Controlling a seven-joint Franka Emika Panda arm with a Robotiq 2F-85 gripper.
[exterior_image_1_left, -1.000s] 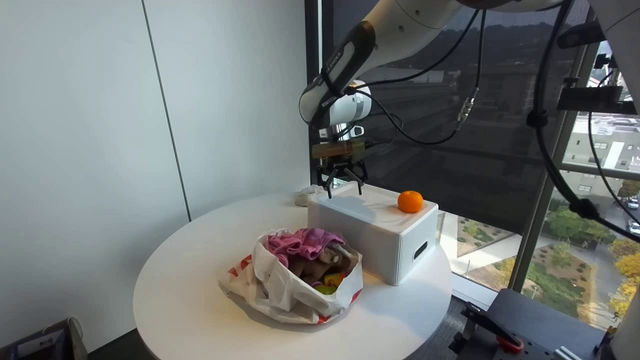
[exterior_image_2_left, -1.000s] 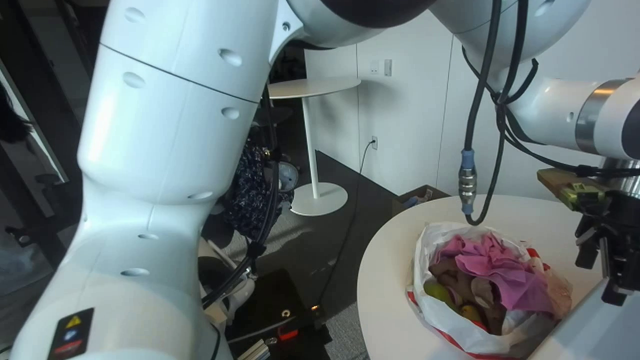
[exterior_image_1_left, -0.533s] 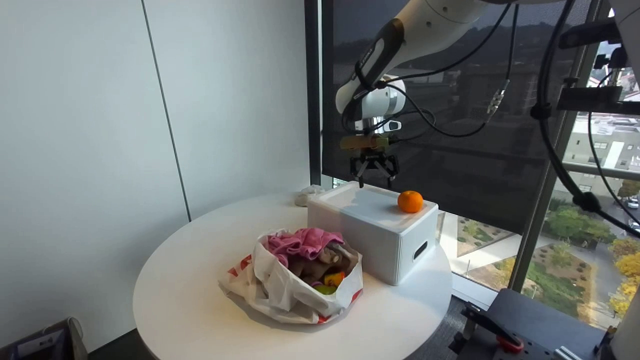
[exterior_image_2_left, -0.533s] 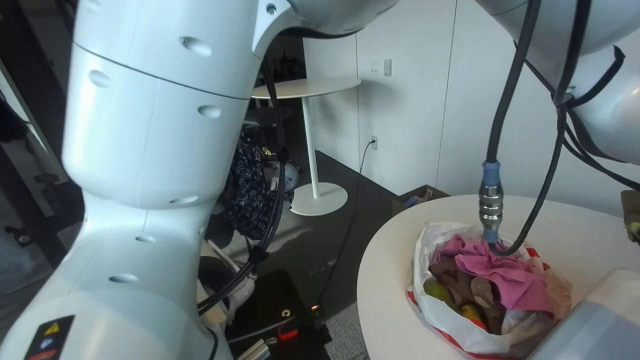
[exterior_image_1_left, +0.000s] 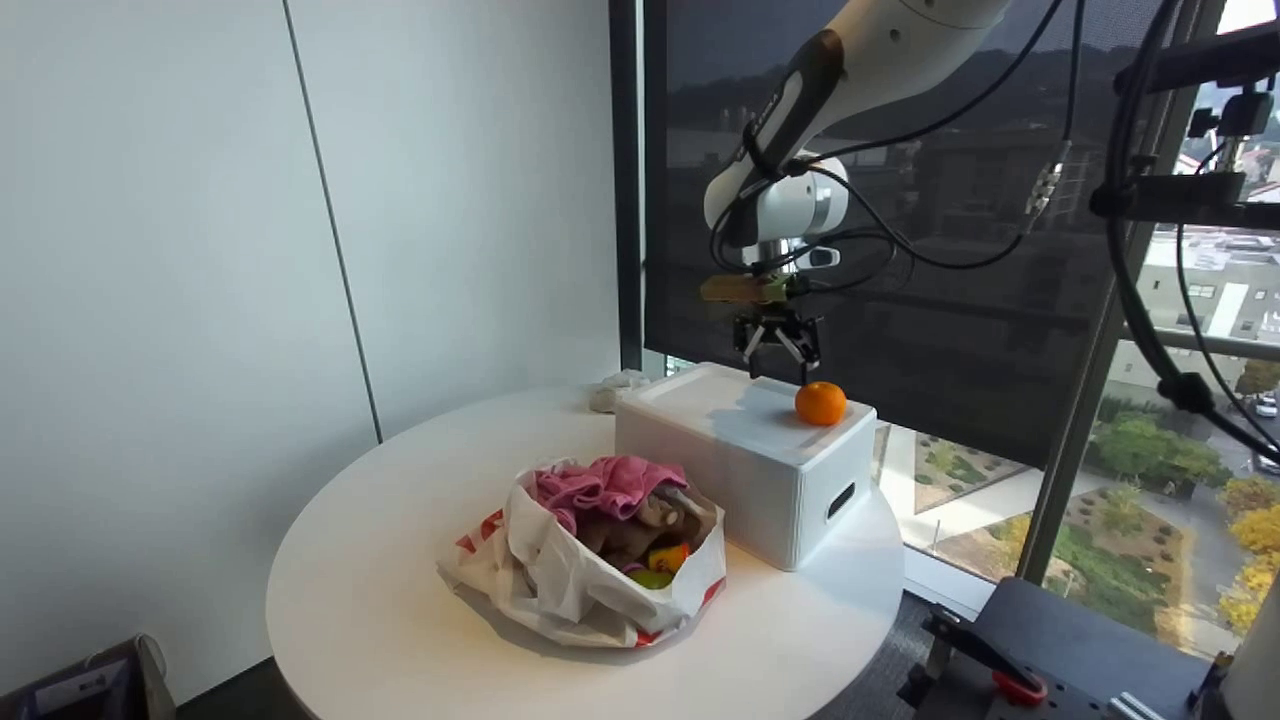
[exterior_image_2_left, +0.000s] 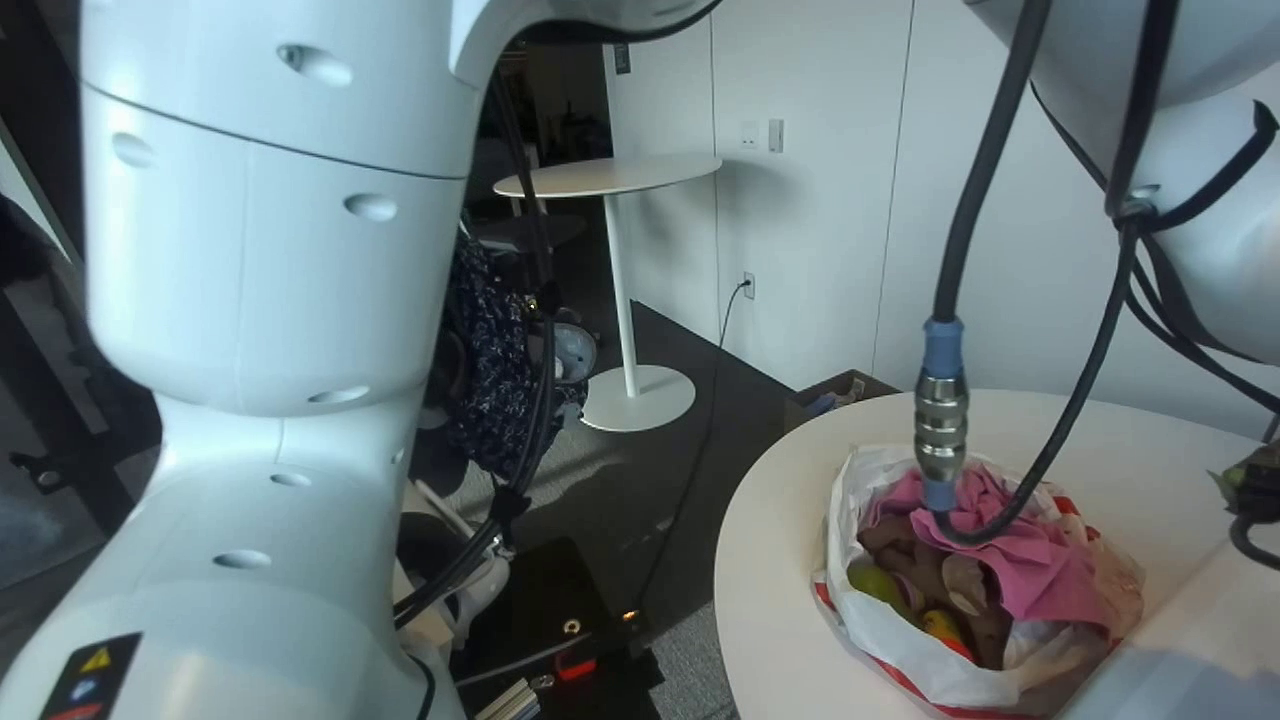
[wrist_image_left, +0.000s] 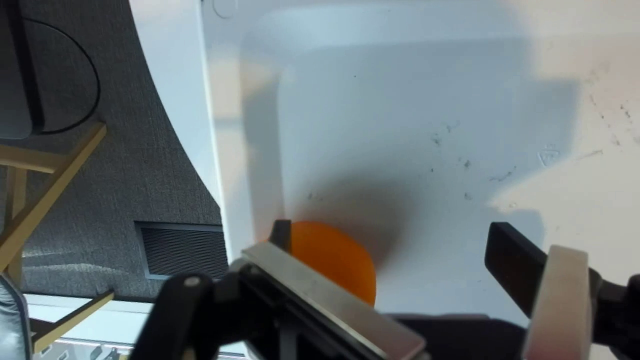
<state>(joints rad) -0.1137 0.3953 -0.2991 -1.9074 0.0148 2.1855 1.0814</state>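
Note:
My gripper (exterior_image_1_left: 778, 375) hangs open above the white box (exterior_image_1_left: 715, 460), fingers pointing down and nothing between them. An orange fruit (exterior_image_1_left: 820, 403) rests on the box's lid, just right of the gripper in that exterior view. In the wrist view the orange (wrist_image_left: 335, 255) shows beside and partly behind the left finger, which hides some of it; contact cannot be told. The right finger (wrist_image_left: 515, 265) stands well away, over the bare lid (wrist_image_left: 400, 110). In the exterior view with the arm close up, the fingers are out of frame.
A white plastic bag (exterior_image_1_left: 580, 600) stands on the round table (exterior_image_1_left: 370, 600), holding a pink cloth (exterior_image_1_left: 620, 485), brown stuff and a green item (exterior_image_1_left: 652, 578). A crumpled pale object (exterior_image_1_left: 615, 392) lies behind the box. A cable (exterior_image_2_left: 940, 430) dangles from the arm.
The arm has carried the open gripper rightward across the box lid, from its far left end to beside the orange. The orange, box and bag have stayed put.

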